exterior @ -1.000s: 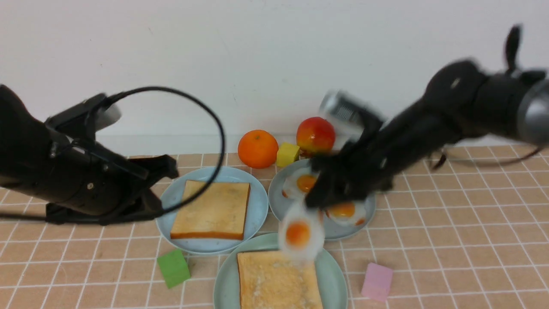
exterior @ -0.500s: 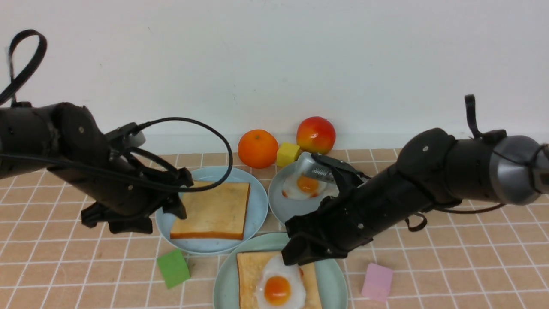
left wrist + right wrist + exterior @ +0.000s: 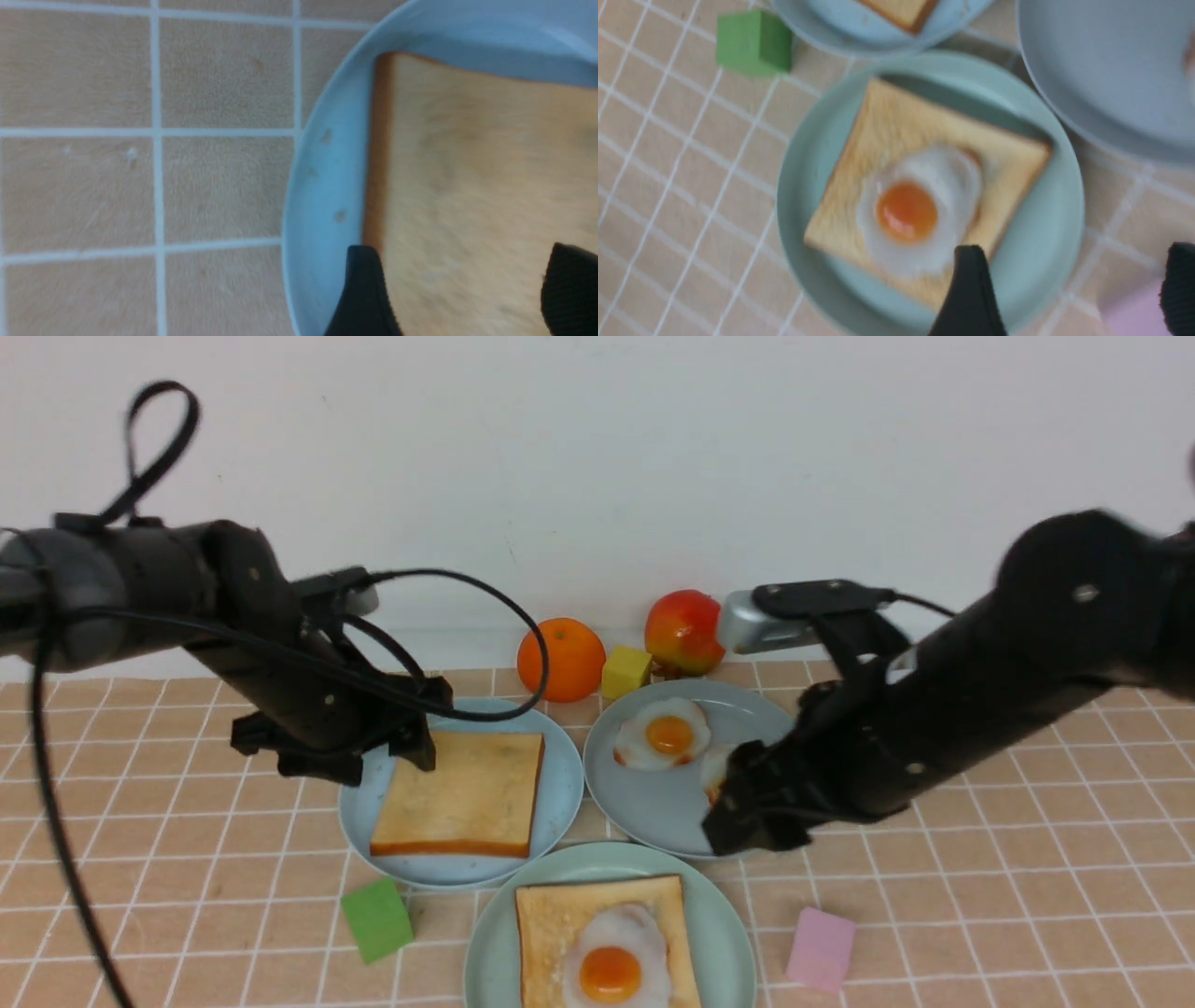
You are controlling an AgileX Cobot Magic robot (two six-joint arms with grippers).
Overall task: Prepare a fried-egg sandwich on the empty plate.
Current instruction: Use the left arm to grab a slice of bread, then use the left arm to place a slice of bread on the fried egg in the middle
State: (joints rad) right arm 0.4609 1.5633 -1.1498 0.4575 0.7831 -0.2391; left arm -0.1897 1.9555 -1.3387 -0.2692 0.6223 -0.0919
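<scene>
Though unclear from the front, wrist views show left tool [image 3: 462,280] and right tool [image 3: 1073,280] spread wide, empty.

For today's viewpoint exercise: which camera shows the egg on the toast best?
Right wrist view: the egg shows nearly whole, from above, on the toast. The front view cuts off its near edge; the left wrist view misses it.

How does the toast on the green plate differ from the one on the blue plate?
On the green plate the front toast carries a fried egg; on the blue plate the back toast is bare. The front toast lies nearer the robot, the back toast farther and to the left. Both are square golden slices lying flat.
</scene>
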